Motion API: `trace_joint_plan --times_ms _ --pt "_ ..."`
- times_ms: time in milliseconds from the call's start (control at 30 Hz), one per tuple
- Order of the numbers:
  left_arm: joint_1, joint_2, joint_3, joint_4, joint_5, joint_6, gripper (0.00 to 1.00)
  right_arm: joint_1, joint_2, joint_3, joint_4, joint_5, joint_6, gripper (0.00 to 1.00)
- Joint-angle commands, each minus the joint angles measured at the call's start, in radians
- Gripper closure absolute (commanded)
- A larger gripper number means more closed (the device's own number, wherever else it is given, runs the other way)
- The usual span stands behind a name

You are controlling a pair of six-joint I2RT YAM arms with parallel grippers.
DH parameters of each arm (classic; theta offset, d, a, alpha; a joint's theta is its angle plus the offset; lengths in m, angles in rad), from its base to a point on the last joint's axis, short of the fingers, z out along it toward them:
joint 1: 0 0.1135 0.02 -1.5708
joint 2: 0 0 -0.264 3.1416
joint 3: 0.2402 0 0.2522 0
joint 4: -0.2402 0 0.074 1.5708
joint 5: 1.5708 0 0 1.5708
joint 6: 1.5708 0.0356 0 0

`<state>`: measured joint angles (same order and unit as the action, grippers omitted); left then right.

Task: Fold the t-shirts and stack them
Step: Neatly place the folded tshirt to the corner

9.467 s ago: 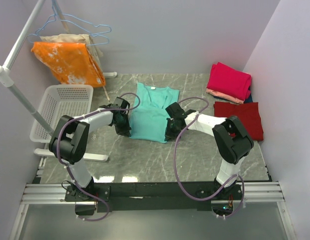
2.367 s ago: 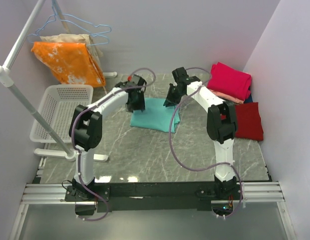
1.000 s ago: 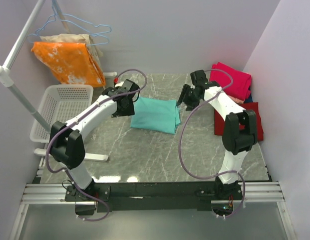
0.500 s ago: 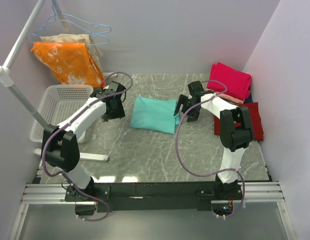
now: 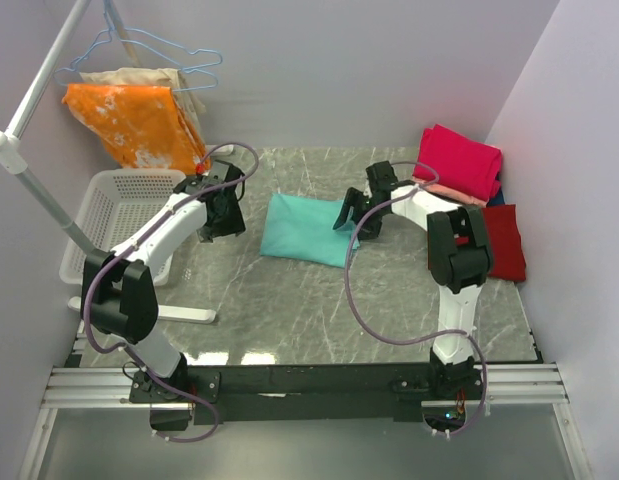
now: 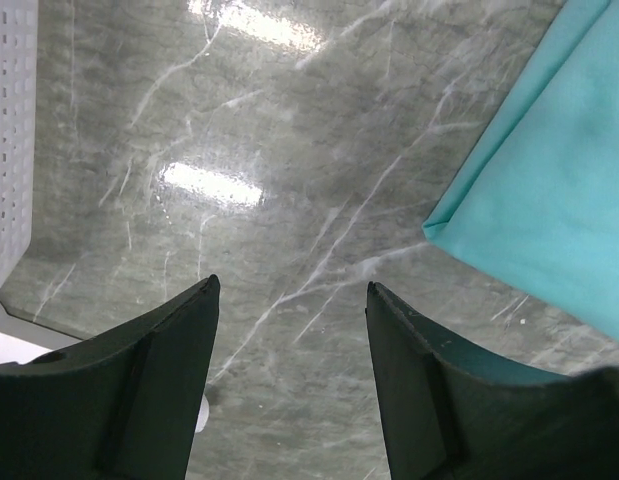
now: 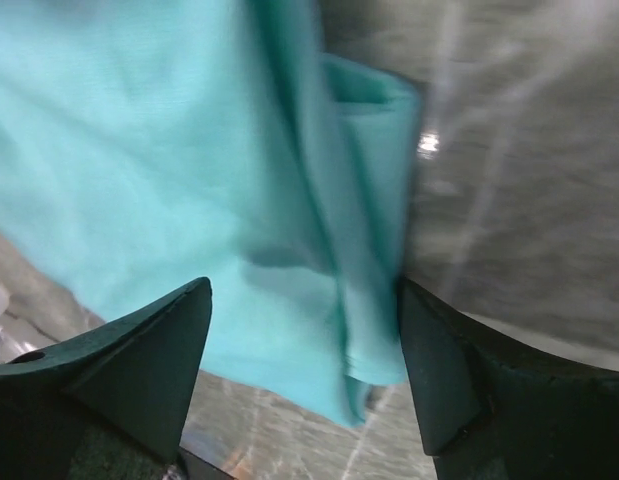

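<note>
At the 3 o'clock edge of the cloth: right gripper [image 7: 304, 290], dark wedge fingers spread wide, clamping nothing, over the rolled fold of the teal t-shirt [image 7: 139, 150]. The shirt is soft matte cotton, folded to a rectangle at mid-table. At its 9 o'clock: left gripper [image 6: 292, 290], parted and empty over the glossy grey veined marble table [image 6: 289, 150]. At 2 o'clock from the right gripper: magenta-pink shirt [image 5: 457, 160] folded atop the salmon shirt [image 5: 444, 192]. Dark red shirt [image 5: 499, 240] at 3 o'clock.

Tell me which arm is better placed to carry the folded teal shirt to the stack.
Right. The right tool hangs open over the teal shirt's right edge, on the side of the stacked shirts. The left tool is open over the table, beside the shirt.
</note>
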<state>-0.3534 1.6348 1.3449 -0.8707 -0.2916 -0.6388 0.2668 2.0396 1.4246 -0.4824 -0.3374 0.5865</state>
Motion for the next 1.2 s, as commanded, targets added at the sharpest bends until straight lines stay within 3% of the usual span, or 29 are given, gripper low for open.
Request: trace_joint_plan --times_ms 0,133,233,267,333,767,1167 --pt "0.01 -0.033 -0.006 0.026 0.011 0.019 0.34 0.06 0.096 0.008 -0.01 -0.038 0.009 0.22" --pt "0.021 -0.036 -0.003 0.022 0.009 0.027 0.34 0.083 0.123 0.013 -0.007 -0.052 0.024 0.34" --pt "0.031 -0.038 -0.001 0.024 0.012 0.031 0.34 0.094 0.148 0.017 -0.016 -0.049 0.027 0.59" --pt "0.033 -0.039 -0.001 0.025 0.012 0.034 0.34 0.095 0.151 0.019 -0.027 -0.046 0.026 0.76" --pt "0.039 -0.039 -0.003 0.025 0.012 0.036 0.34 0.097 0.148 0.019 -0.041 -0.011 0.027 1.0" --pt "0.054 -0.026 0.01 0.044 0.042 0.048 0.34 0.069 -0.051 0.03 -0.235 0.256 -0.045 1.0" --pt "0.054 -0.012 0.056 0.042 0.069 0.056 0.35 -0.127 -0.14 0.091 -0.456 0.667 -0.18 1.0"
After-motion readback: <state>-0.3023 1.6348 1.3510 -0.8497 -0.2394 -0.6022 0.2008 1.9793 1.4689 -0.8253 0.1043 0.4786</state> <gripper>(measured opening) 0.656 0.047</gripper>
